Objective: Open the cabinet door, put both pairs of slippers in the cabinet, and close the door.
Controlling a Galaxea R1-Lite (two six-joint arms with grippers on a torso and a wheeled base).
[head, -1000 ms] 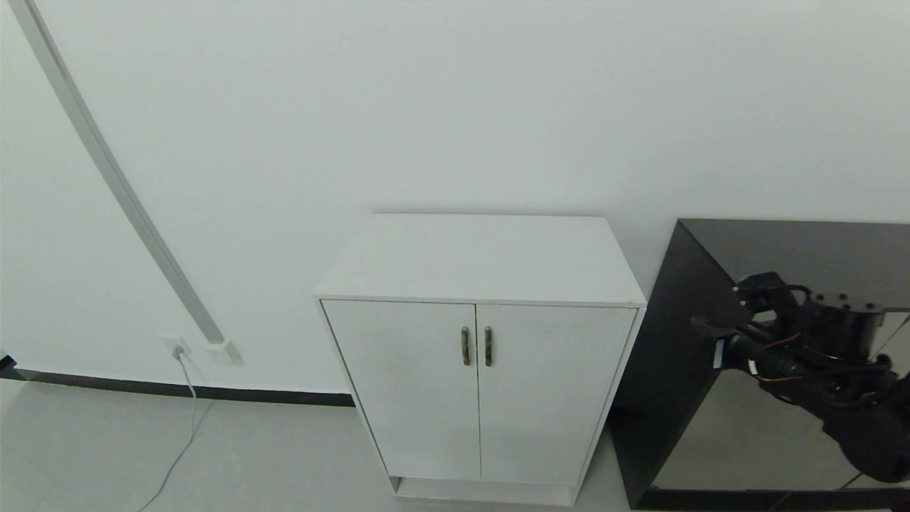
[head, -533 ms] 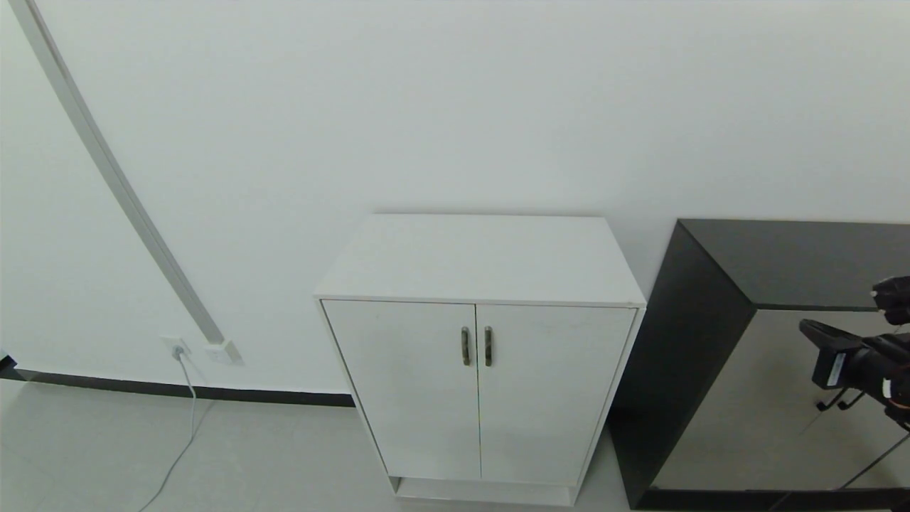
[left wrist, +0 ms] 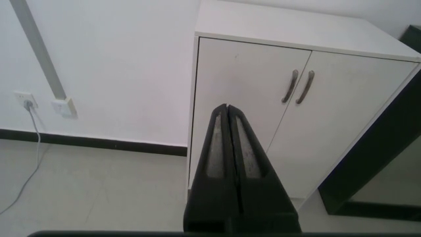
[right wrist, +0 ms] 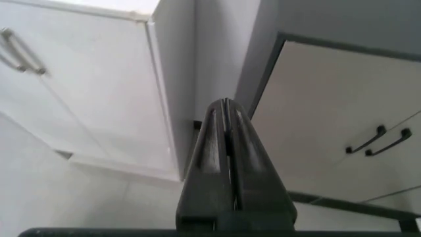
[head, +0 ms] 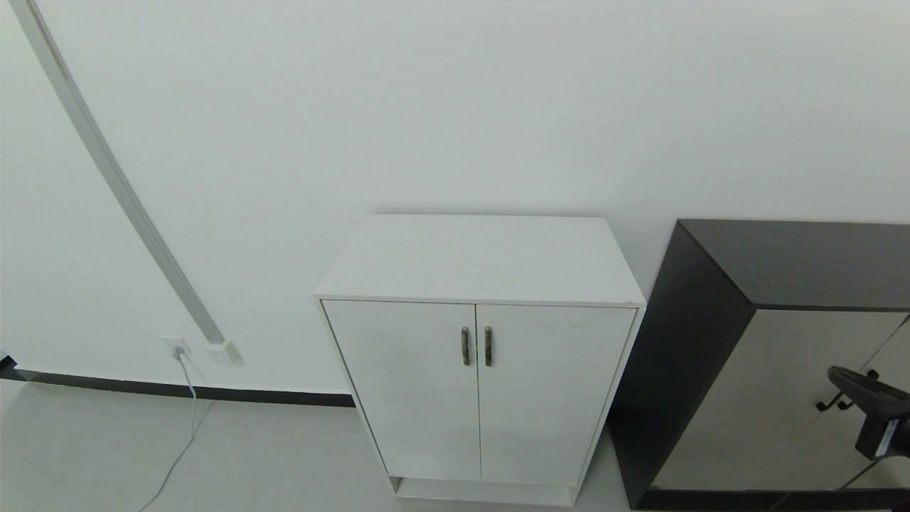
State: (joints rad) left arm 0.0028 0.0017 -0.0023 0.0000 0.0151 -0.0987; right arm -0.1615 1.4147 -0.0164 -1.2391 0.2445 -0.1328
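Note:
A white two-door cabinet (head: pixel 480 355) stands against the wall, both doors shut, with two dark vertical handles (head: pixel 476 346) side by side at the middle seam. In the left wrist view my left gripper (left wrist: pixel 227 108) is shut with nothing in it, some way in front of the cabinet's left door (left wrist: pixel 243 105); the handles (left wrist: pixel 297 86) lie off to one side. My right gripper (head: pixel 839 373) is at the lower right edge of the head view, in front of the black cabinet. The right wrist view shows it (right wrist: pixel 225 104) shut and empty, aimed at the gap between the two cabinets.
A black cabinet (head: pixel 768 355) with pale doors and dark handles (right wrist: pixel 385 140) stands right beside the white one. On the left wall are a slanted cable duct (head: pixel 106 171), a socket (head: pixel 175 348) and a cable (head: pixel 186 419) trailing over the grey floor.
My right arm has moved to the right, from the black cabinet's top corner to the lower right edge of the head view. The cabinet doors stayed shut.

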